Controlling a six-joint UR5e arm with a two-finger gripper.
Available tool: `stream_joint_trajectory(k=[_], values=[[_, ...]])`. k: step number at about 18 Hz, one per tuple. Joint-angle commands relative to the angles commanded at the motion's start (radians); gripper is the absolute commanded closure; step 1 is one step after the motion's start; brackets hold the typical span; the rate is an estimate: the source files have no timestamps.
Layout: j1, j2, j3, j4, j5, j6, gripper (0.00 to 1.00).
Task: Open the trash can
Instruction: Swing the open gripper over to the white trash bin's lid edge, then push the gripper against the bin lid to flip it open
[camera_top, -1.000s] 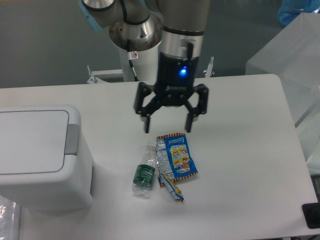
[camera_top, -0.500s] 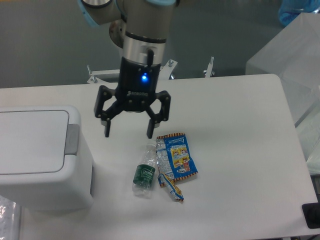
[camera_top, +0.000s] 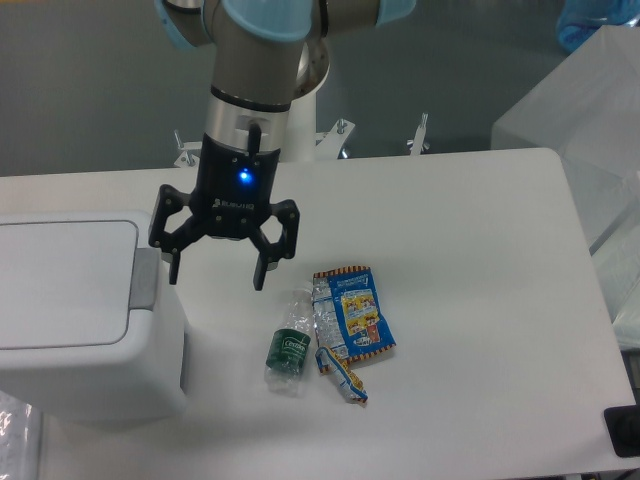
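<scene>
While the jaws stand spread wide with nothing between them, the gripper (camera_top: 217, 275) hangs above the table (camera_top: 460, 300), fingers pointing down. Left fingertip (camera_top: 174, 272) sits at the right edge of the trash can (camera_top: 85, 315), just by the grey tab (camera_top: 146, 279); contact cannot be judged from this view. Right fingertip (camera_top: 259, 279) is over bare table, at about 11 o'clock from the bottle (camera_top: 290, 343). Blue indicator light (camera_top: 241, 177) is lit on the black gripper body. Silver wrist section of the arm (camera_top: 250, 80) rises toward 12 o'clock, light blue joint caps at the top edge of frame.

Trash can: large white bin with rounded corners, at 9 o'clock from the gripper, cut off by the left edge of frame. Flat lid (camera_top: 62, 285) lies closed; grey tab is on the lid's right side.

Bottle: small, clear, green label, lying on its side at about 5 o'clock from the gripper. Just right of it, touching or nearly so, a blue snack packet (camera_top: 354, 313) with an orange border lies flat. A smaller wrapper (camera_top: 342, 376) lies at 6 o'clock from the packet, near the bottle's base.

Translucent white box (camera_top: 585, 110) at 3 o'clock, past the table's right edge. Small black object (camera_top: 624, 430) at the lower right corner. Metal brackets (camera_top: 340, 130) behind the far table edge
</scene>
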Motion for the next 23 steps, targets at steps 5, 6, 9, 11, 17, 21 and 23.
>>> stream_joint_trajectory(k=[5,6,9,11,17,21,23], values=[[-0.012,0.0,-0.012,0.002,0.0,-0.002,0.0],[-0.012,0.0,-0.015,0.002,0.0,-0.002,0.0],[-0.018,0.0,-0.018,0.002,0.0,0.0,0.0],[-0.018,0.0,-0.018,0.002,0.0,0.0,0.0],[-0.02,-0.008,-0.021,0.011,0.0,0.0,0.0],[-0.023,-0.008,-0.029,0.018,0.0,0.002,0.0],[-0.026,-0.008,-0.034,0.031,0.0,0.002,0.0]])
